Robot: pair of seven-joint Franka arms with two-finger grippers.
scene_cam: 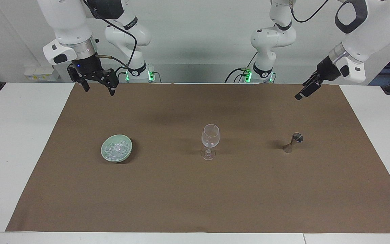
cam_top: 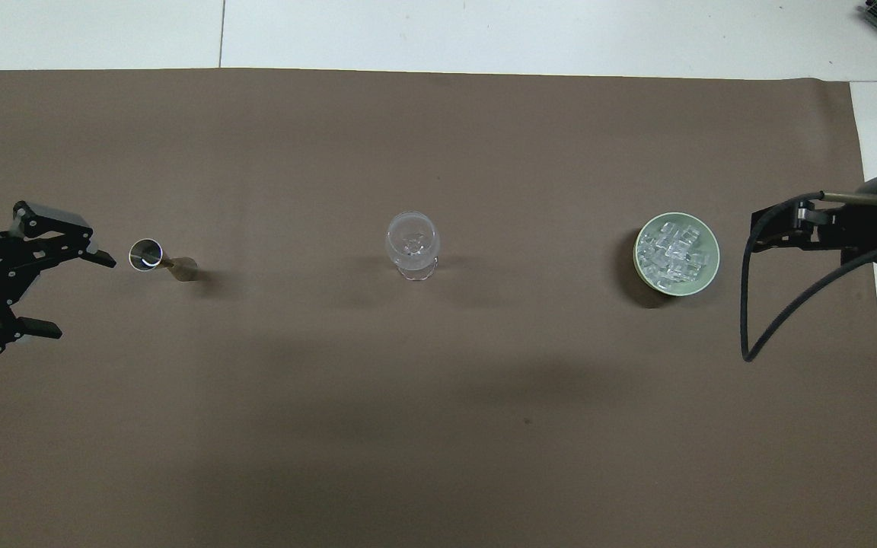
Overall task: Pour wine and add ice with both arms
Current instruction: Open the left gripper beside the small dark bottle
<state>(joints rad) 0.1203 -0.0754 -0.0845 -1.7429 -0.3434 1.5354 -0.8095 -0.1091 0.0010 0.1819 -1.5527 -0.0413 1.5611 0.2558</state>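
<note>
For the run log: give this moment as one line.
left gripper: open, empty | right gripper: open, empty | wine glass: empty | ice: in bowl

The desk [scene_cam: 19, 135] is white under a plain brown mat [scene_cam: 195, 196]. A pale green bowl [scene_cam: 126, 151] holds clear, whitish ice [scene_cam: 115, 149]. The glass [scene_cam: 210, 135] is clear and colourless. The jigger [scene_cam: 292, 142] is silvery metal. Both arms [scene_cam: 69, 23] are glossy white with black cables [scene_cam: 130, 37], silver wrist rings, and black grippers.
</note>
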